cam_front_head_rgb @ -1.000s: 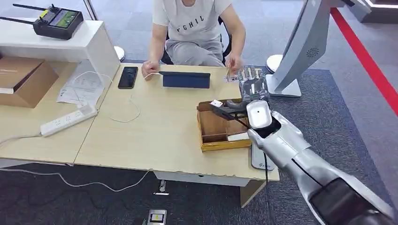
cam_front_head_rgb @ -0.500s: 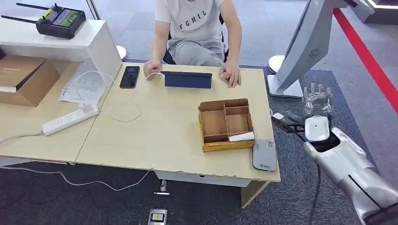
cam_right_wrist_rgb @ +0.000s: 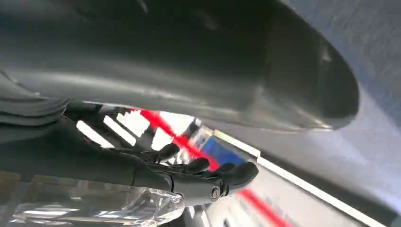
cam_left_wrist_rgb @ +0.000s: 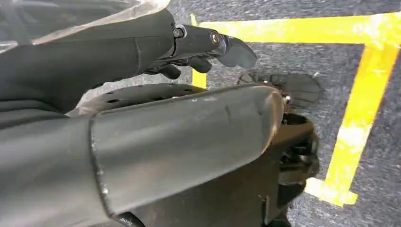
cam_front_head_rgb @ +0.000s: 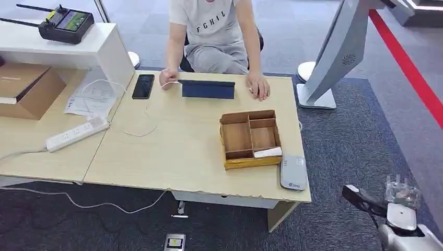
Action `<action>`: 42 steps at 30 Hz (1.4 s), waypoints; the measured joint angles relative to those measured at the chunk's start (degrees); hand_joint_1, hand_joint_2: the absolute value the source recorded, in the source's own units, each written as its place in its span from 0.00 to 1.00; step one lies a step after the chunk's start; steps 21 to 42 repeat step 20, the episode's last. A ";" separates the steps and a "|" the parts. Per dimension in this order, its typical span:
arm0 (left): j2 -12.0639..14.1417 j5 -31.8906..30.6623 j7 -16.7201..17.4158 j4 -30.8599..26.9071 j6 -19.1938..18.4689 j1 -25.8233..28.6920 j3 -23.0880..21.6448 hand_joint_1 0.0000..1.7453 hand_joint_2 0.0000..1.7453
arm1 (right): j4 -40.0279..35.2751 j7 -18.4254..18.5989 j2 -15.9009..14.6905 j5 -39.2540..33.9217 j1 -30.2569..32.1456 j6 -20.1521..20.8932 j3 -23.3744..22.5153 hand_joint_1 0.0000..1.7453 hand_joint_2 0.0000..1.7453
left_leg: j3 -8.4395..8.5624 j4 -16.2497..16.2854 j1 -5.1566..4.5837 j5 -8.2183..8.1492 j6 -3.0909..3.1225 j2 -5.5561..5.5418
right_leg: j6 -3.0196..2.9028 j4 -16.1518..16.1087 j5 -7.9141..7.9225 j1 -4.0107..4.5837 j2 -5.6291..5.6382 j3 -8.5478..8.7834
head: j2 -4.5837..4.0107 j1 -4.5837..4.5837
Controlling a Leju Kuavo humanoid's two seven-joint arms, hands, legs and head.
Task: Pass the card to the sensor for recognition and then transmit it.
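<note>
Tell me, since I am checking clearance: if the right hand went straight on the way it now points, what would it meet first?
The right hand points away from the robot over bare grey carpet. The way looks free; farther on stands the white stand's base, though depth is unclear.

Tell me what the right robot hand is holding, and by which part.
Cannot be told. The right robot hand shows a white speck at its thumb tip, but no card shows plainly between its fingers.

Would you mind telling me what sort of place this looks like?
Probably an office or lab set up as a service desk: a person seated behind a wooden desk, a white kiosk stand, grey carpet with floor tape.
</note>
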 joint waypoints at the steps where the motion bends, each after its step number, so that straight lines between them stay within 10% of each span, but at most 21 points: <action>1: 0.00 0.39 -0.20 0.04 0.09 0.22 0.11 0.00 0.00 | 0.90 -2.87 0.94 -4.36 1.25 -2.27 -1.16 0.00 0.00 | 0.01 0.00 0.00 0.00 0.00 0.00 | 0.00 0.00 0.00 0.00 0.00 -0.01 | 0.00 0.00; 13: -0.02 1.44 -1.46 0.24 -0.65 0.76 0.52 0.00 0.00 | 11.64 -32.17 14.87 -36.14 9.42 -7.86 -20.49 0.00 0.00 | 0.07 -0.01 0.08 0.00 -0.01 0.09 | -0.03 0.00 -0.07 0.08 0.02 0.00 | 0.00 0.02; 20: 0.04 2.16 -0.83 0.26 -0.17 0.66 0.52 0.00 0.00 | 17.18 -24.39 24.88 -43.09 11.31 -7.09 -30.03 0.00 0.00 | 0.09 -0.04 0.18 -0.02 -0.07 0.21 | -0.06 0.01 -0.08 0.17 0.22 -0.03 | 0.00 0.02; 42: 0.04 2.16 -0.83 0.26 -0.17 0.66 0.52 0.00 0.00 | 17.18 -24.39 24.88 -43.09 11.31 -7.09 -30.03 0.00 0.00 | 0.09 -0.04 0.18 -0.02 -0.07 0.21 | -0.06 0.01 -0.08 0.17 0.22 -0.03 | 0.00 0.02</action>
